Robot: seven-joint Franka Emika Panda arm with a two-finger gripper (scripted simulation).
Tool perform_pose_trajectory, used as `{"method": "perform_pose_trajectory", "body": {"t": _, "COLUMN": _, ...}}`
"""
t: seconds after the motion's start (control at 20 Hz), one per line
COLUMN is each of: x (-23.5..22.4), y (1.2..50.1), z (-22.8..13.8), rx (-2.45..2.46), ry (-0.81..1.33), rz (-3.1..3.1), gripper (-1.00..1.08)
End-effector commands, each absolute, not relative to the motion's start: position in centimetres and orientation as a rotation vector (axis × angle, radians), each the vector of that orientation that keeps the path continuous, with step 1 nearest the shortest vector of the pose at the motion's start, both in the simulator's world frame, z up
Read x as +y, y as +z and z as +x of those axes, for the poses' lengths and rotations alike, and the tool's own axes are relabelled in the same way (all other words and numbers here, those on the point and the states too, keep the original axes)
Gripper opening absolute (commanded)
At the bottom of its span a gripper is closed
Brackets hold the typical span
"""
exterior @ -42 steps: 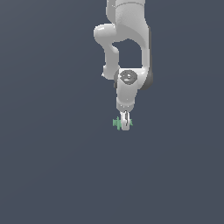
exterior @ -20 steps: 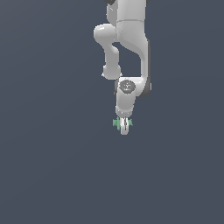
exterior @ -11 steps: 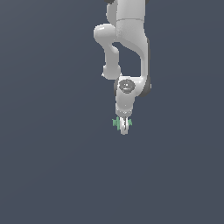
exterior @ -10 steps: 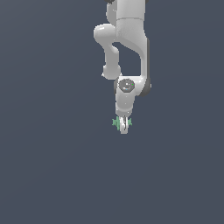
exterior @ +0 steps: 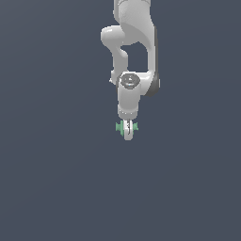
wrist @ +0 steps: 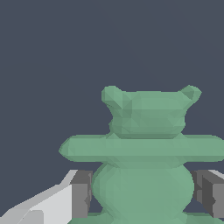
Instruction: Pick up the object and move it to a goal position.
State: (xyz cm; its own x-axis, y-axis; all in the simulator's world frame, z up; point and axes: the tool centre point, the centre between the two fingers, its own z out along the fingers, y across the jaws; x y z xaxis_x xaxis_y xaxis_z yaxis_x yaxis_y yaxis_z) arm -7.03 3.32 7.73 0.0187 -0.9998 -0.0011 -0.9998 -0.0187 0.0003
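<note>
The object [exterior: 118, 126] is a tiny mint-green figure with jagged edges. It sticks out on both sides of my white gripper [exterior: 127, 133], which points straight down in the middle of the exterior view. In the wrist view the object [wrist: 144, 148] looks like a small bear with arms spread. Its round body sits between my two grey finger pads [wrist: 81, 195], which press on it from both sides. My gripper [wrist: 142, 197] is shut on the object.
A plain dark grey floor [exterior: 56, 188] fills both views. The white arm [exterior: 134, 42] hangs down from the top of the exterior view. Nothing else shows.
The gripper came down over the object, stayed there, and now stands a little higher with the object between its fingers.
</note>
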Motion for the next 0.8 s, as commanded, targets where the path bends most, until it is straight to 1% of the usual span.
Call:
{"method": "perform_pose_trajectory", "body": {"t": 0.0, "x": 2.2, "y": 9.9, "z": -6.8, "rx": 2.201, "ry": 0.001, "rz": -2.24, "gripper": -1.0}}
{"method": "perform_pose_trajectory", "body": {"t": 0.5, "x": -3.3, "y": 20.2, "z": -5.6, "rx": 2.203, "ry": 0.001, "rz": -2.24, "gripper": -1.0}}
{"method": "perform_pose_trajectory", "body": {"t": 0.75, "x": -5.6, "y": 24.6, "z": -5.0, "rx": 2.203, "ry": 0.0, "rz": -2.241, "gripper": -1.0}}
